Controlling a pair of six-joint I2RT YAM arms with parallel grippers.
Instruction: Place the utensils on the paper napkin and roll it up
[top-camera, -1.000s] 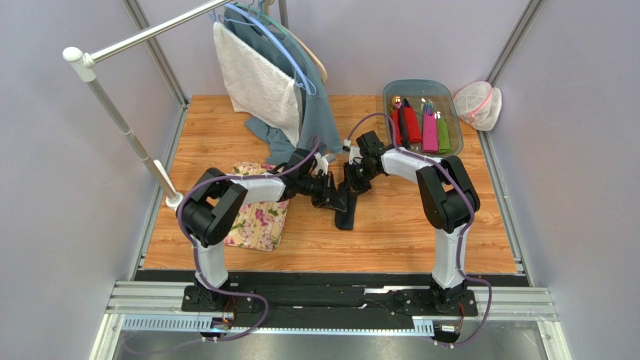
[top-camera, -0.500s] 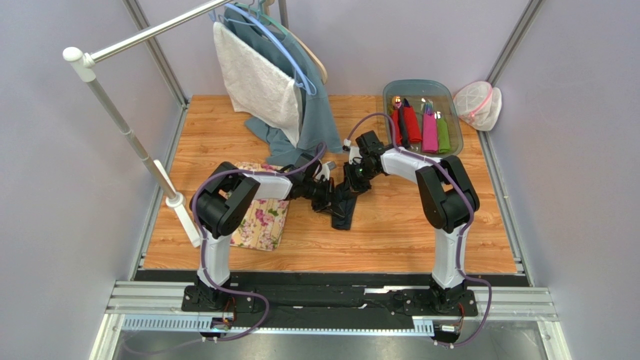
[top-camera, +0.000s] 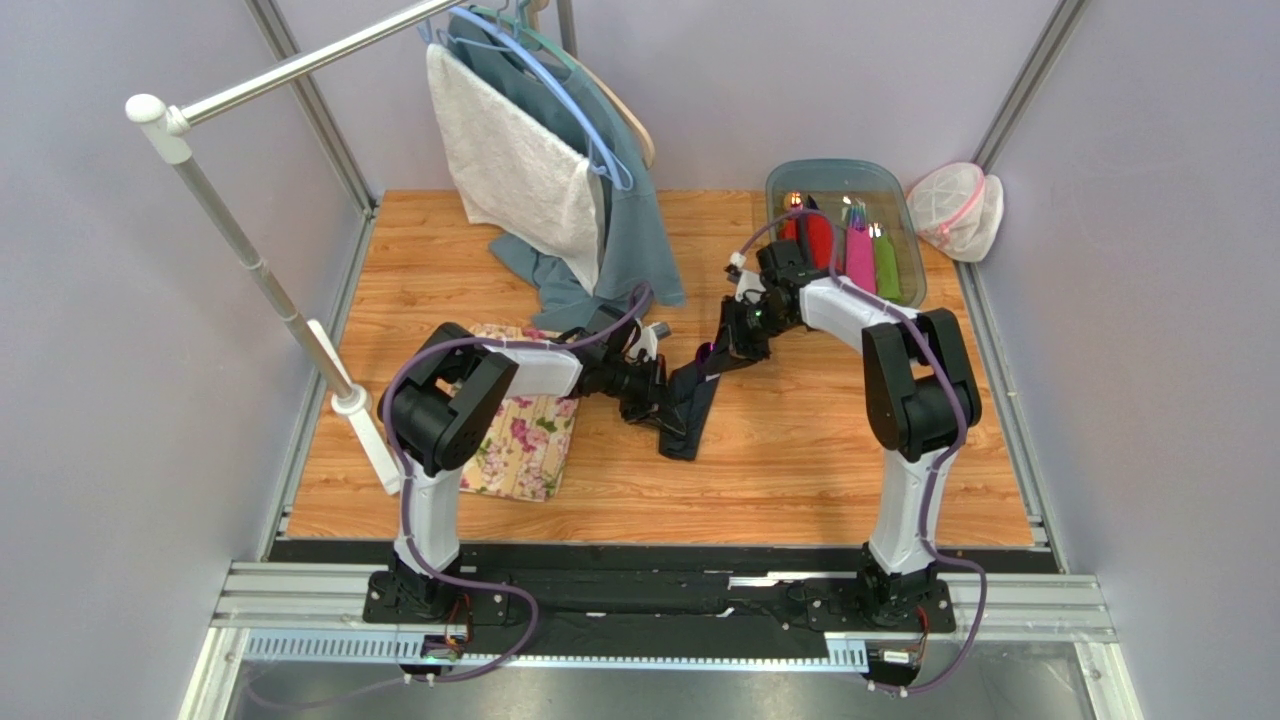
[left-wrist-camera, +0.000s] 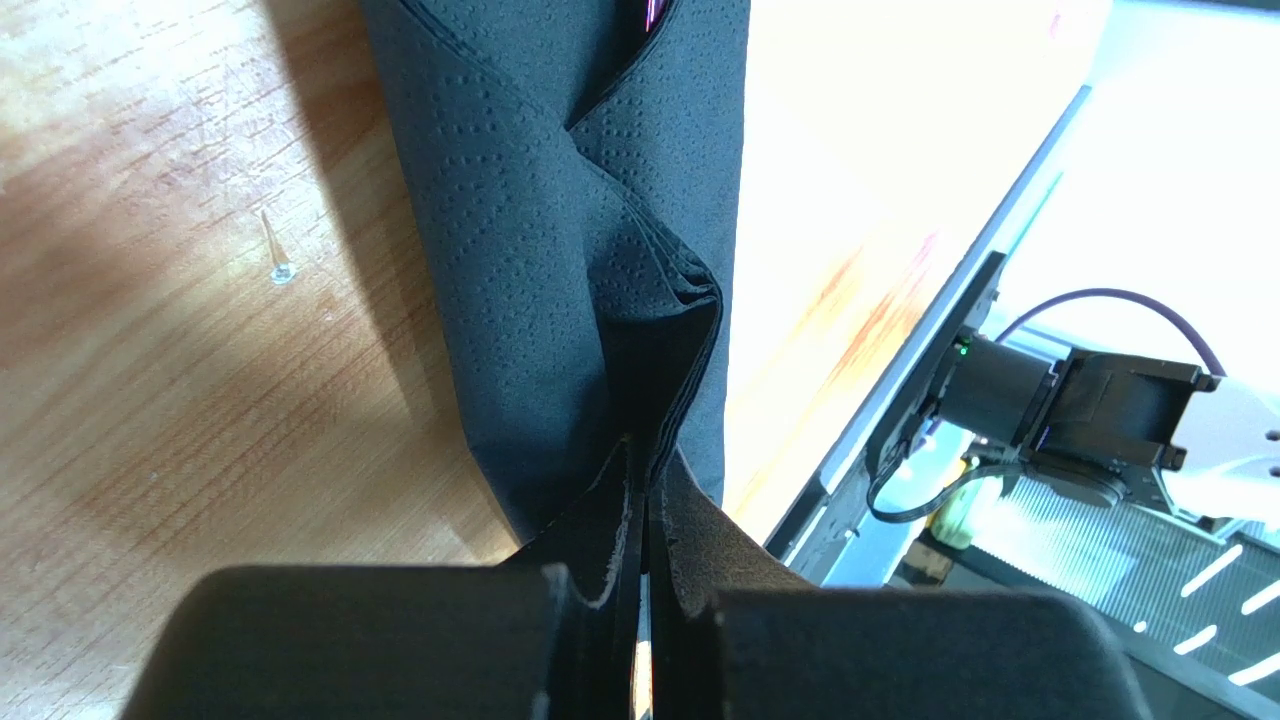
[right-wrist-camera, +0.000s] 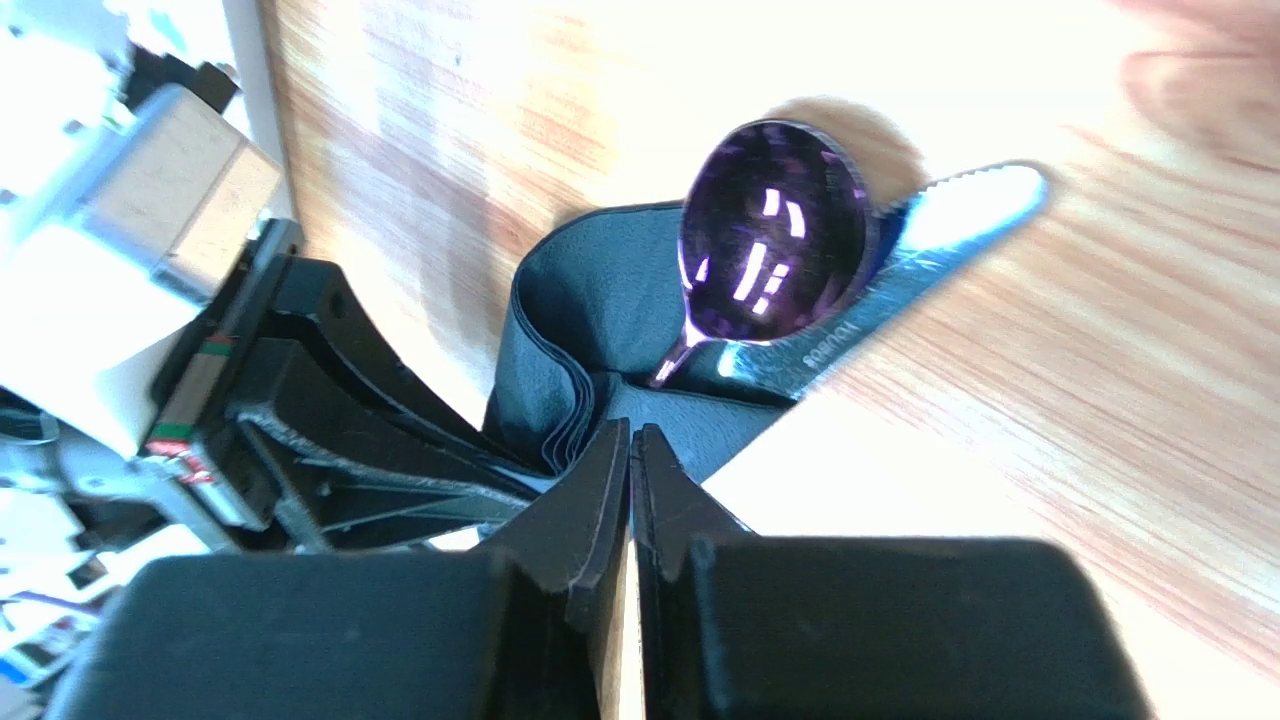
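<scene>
Two utensils stick out of one end of the dark napkin (top-camera: 684, 425): a purple spoon (right-wrist-camera: 774, 225), bowl up, lying over a silver knife (right-wrist-camera: 932, 240) with a serrated edge. Their handles are hidden inside the paper. The napkin is folded into a narrow, creased strip and lies on the wooden table (top-camera: 812, 450) between the two arms. The left gripper (left-wrist-camera: 646, 480) is clamped on a bunched fold along the strip's edge, its fingers pressed together with paper between them. The right gripper (right-wrist-camera: 631, 450) is pinched closed on the layered folds at the end where the spoon and knife show. A floral mat (top-camera: 526, 450) lies partly under the left arm. A clear tray (top-camera: 837, 168) at the far right holds coloured rolls (top-camera: 860, 258).
</scene>
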